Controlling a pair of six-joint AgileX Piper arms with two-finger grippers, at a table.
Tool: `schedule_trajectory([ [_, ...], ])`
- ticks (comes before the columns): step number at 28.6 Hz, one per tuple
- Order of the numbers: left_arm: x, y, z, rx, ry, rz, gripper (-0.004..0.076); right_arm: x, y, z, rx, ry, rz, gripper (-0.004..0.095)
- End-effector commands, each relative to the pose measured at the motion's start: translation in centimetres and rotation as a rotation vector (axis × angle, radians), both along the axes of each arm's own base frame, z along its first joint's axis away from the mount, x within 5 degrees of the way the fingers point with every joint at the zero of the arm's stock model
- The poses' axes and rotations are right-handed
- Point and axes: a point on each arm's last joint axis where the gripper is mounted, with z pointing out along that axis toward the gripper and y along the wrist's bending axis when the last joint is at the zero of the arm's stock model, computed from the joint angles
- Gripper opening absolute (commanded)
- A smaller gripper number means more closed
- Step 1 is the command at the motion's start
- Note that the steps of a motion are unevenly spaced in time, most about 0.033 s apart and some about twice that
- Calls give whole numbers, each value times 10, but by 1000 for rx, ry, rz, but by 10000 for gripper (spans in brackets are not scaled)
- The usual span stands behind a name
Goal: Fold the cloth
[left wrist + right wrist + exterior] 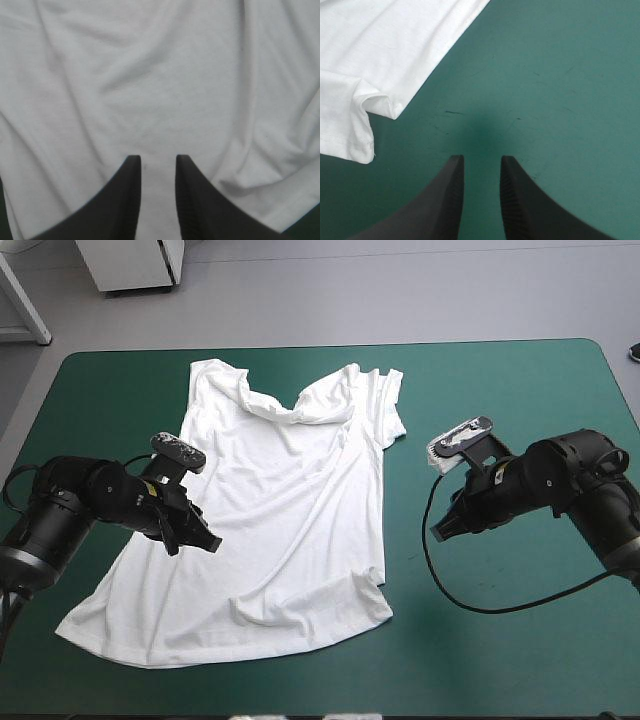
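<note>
Since the T-shirt (280, 510) lies spread across the middle of the teal-green cover (520, 390), collar toward the far edge and rumpled, no fold looks begun. The left gripper (203, 536) hovers over its left side, fingers narrowly apart and empty, probably lining up a pinch. The right gripper (441, 531) sits over bare cover beside the opposite edge, fingers likewise narrowly parted, holding nothing.

The white short-sleeved T-shirt (290, 510) lies spread nearly flat on the teal-green counter (500, 640), left of centre. Its collar points to the far edge and its hem to the near edge. The neckline is rumpled and sagging. Diagonal wrinkles cross the body, and the hem flares toward the near left.
</note>
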Motion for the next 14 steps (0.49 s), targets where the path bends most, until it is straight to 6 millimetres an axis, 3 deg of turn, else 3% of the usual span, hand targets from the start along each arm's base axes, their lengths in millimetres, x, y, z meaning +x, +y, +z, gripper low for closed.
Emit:
schedule_trajectory([
  [1, -1, -3, 16, -38, -73, 0, 181, -3, -2, 18, 37, -82, -3, 242],
  [10, -2, -3, 15, -42, -62, 7, 181, -3, -2, 18, 37, -82, -3, 242],
  [14, -2, 1, 15, -55, -30, 113, 181, -3, -2, 18, 43, -80, -18, 243],
])
